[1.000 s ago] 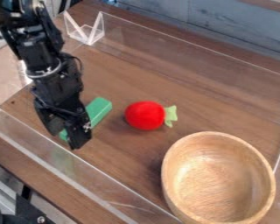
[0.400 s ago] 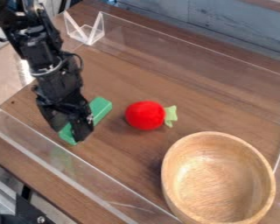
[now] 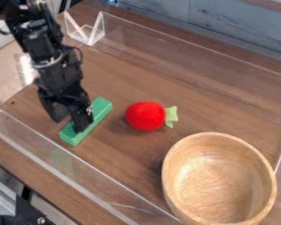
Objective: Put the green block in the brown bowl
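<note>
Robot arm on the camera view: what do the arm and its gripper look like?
The arm is black and jointed, built from chunky segments, with a thin dark cable looping beside it. The gripper is black too, with dark fingers; their exact shape is too small to tell. I can make out no readable markings.

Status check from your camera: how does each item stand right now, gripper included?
Green block: lying flat on the table, outside the bowl.
Brown bowl: upright, empty.
Red plush with green stem: on the table, between block and bowl.
Gripper: open, at the block.
</note>
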`<state>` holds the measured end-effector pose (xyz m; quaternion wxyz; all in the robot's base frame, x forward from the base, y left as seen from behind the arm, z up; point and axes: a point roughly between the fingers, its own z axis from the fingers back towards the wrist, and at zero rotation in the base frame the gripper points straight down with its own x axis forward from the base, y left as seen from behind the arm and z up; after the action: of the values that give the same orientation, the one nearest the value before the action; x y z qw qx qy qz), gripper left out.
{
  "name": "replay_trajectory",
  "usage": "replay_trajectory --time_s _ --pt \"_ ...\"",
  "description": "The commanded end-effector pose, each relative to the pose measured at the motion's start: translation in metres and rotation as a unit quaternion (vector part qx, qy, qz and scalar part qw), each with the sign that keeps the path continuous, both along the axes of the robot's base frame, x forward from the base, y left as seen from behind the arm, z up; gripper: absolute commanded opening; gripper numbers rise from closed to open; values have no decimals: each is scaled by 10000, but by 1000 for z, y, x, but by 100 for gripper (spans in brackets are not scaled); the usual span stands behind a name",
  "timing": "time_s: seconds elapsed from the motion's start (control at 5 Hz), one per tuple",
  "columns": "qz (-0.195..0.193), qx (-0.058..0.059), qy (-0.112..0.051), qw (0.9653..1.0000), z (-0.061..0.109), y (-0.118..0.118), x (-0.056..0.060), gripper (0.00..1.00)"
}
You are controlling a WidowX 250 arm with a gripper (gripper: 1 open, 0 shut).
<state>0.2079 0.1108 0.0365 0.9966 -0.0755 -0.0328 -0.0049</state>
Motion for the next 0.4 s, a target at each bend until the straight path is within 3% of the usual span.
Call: replay_trajectory --time_s 0.0,0.2 --pt "-294 111 -134 9994 9 11 10 100" --pt "-484 91 -125 9987 -2 9 7 100"
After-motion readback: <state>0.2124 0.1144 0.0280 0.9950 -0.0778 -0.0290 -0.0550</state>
